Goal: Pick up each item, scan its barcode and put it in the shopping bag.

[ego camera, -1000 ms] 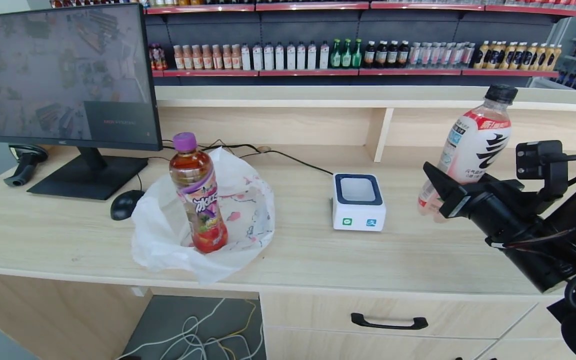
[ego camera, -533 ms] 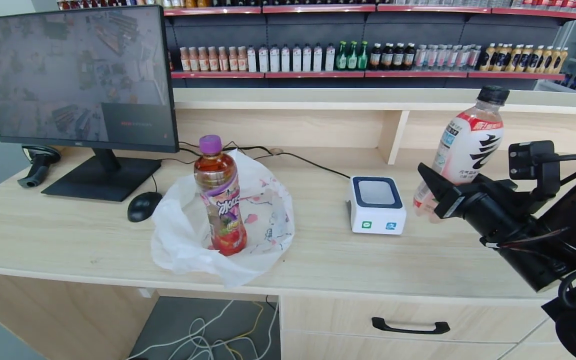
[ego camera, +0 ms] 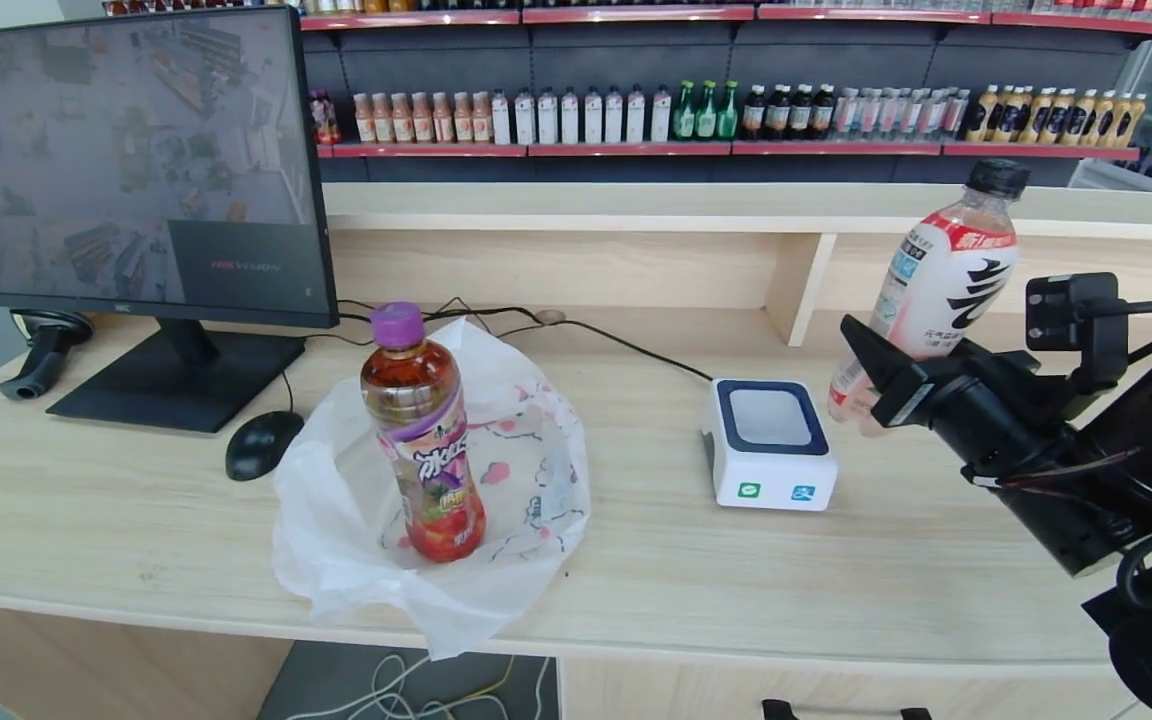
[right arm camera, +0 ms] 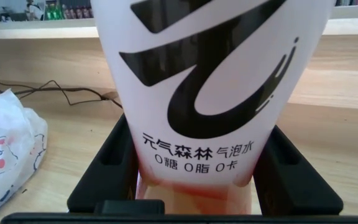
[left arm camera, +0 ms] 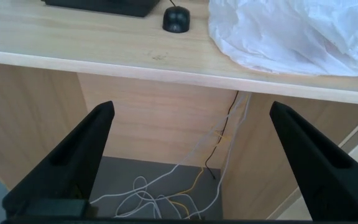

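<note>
My right gripper (ego camera: 871, 375) had its fingers clamped on the base of the white-labelled drink bottle (ego camera: 941, 290), tilted in the air just right of the scanner (ego camera: 771, 445). Farther left, the purple-capped tea bottle (ego camera: 424, 440) stood in the shopping bag (ego camera: 336, 520). My left gripper (left arm camera: 191, 162) had its fingers spread apart.

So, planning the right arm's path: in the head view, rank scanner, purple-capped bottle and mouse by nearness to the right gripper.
1. scanner, just left of the right gripper.
2. purple-capped bottle, standing in the bag, mid-counter.
3. mouse, farthest left, beside the monitor.
</note>
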{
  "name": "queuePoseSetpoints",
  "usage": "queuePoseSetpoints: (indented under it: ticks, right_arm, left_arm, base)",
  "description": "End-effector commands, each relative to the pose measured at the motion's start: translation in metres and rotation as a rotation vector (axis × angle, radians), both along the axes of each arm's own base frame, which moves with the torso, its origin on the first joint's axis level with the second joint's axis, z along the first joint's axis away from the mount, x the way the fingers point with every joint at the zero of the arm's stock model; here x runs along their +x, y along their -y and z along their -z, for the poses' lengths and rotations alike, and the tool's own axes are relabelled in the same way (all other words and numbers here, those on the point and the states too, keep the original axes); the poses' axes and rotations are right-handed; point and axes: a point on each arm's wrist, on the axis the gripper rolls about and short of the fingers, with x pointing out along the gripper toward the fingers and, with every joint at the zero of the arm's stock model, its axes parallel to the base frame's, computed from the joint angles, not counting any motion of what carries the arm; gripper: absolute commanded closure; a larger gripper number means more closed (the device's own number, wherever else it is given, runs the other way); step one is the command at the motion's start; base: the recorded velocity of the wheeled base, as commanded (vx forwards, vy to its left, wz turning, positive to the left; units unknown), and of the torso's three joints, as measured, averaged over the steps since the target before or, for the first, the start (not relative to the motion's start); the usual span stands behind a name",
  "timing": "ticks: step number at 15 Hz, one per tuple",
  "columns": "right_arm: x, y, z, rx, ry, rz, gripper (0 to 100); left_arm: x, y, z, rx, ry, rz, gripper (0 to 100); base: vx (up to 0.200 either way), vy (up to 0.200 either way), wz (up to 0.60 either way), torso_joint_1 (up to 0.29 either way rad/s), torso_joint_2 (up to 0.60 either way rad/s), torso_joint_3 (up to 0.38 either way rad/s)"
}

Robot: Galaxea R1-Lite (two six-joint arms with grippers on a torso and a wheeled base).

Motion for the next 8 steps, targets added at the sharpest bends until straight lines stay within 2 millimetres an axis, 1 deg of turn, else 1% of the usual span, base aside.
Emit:
queuePoseSetpoints:
  ticks: [1, 2, 8]
  right_arm:
    - [0.0006, -0.0002, -0.0005, 0.000, 0.002, 0.000, 100]
    - [0.0004, -0.0002, -0.0001, 0.000, 0.000, 0.000, 100]
    - [-0.0001, 0.0000, -0.0029, 0.004, 0.010, -0.002, 100]
  left_arm:
    - [0.0000, 0.0000, -0.0001, 0.000, 0.001, 0.000, 0]
    - [0.0000, 0.0000, -0.0001, 0.000, 0.001, 0.001, 0]
    - [0.0000, 0.0000, -0.0001, 0.000, 0.001, 0.001, 0]
  base:
    - [0.000, 0.000, 0.00, 0.000, 0.00, 0.000]
    - [0.000, 0.000, 0.00, 0.000, 0.00, 0.000]
    - [0.000, 0.000, 0.60, 0.002, 0.00, 0.003]
